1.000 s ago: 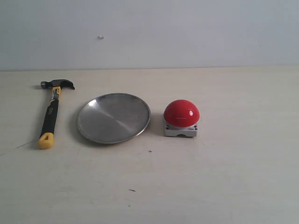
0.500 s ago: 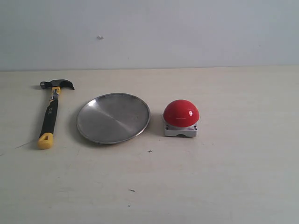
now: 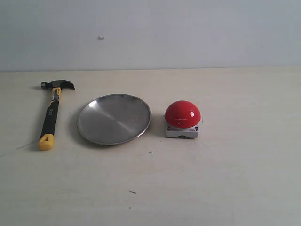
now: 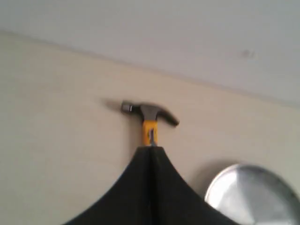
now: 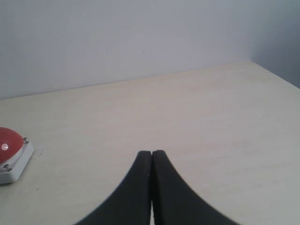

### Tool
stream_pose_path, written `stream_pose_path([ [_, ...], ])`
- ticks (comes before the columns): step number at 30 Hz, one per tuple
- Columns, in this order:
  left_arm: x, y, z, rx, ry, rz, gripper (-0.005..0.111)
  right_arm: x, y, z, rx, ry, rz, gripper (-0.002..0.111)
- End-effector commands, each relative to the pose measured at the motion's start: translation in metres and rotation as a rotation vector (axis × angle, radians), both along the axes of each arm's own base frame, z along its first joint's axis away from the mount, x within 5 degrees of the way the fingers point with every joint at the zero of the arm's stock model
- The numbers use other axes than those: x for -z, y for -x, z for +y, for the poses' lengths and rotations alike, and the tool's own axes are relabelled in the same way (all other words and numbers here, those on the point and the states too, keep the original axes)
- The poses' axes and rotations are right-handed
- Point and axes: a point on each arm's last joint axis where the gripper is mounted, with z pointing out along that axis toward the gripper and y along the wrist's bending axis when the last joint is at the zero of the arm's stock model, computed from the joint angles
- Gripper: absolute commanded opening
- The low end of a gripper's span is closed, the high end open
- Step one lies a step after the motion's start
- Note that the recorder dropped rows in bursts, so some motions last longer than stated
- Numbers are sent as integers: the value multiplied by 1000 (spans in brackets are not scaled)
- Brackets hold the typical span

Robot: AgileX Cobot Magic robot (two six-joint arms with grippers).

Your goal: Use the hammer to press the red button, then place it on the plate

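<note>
The plate [image 3: 114, 119] lies between hammer [image 3: 50, 115] and red button [image 3: 182, 114].

Narrow gaps part hammer [image 3: 49, 117], plate [image 3: 114, 119] and red button [image 3: 182, 114]; open tabletop [image 3: 225, 179] seemingly surrounds them.

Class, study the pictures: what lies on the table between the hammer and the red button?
The plate lies between the hammer and the red button, touching neither. The exterior view shows this plainly.
</note>
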Motion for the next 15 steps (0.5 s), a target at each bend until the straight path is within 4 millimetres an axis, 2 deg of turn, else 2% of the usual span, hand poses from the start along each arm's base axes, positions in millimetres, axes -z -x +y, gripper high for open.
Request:
stream_pose_path([
  [1, 73, -63, -14, 132, -88, 352, 0, 0, 0, 0, 7, 4, -10, 0],
  [4, 111, -92, -27, 178, -154, 432, 0, 0, 0, 0, 7, 4, -10, 0],
  [8, 138, -117, -46, 213, -161, 443, 0, 0, 0, 0, 7, 4, -10, 0],
  [11, 143, -129, -57, 237, -168, 432, 5, 0, 0, 0, 7, 4, -10, 0],
  [15, 134, -139, -63, 253, -180, 406, 27, 0, 0, 0, 7, 4, -10, 0],
])
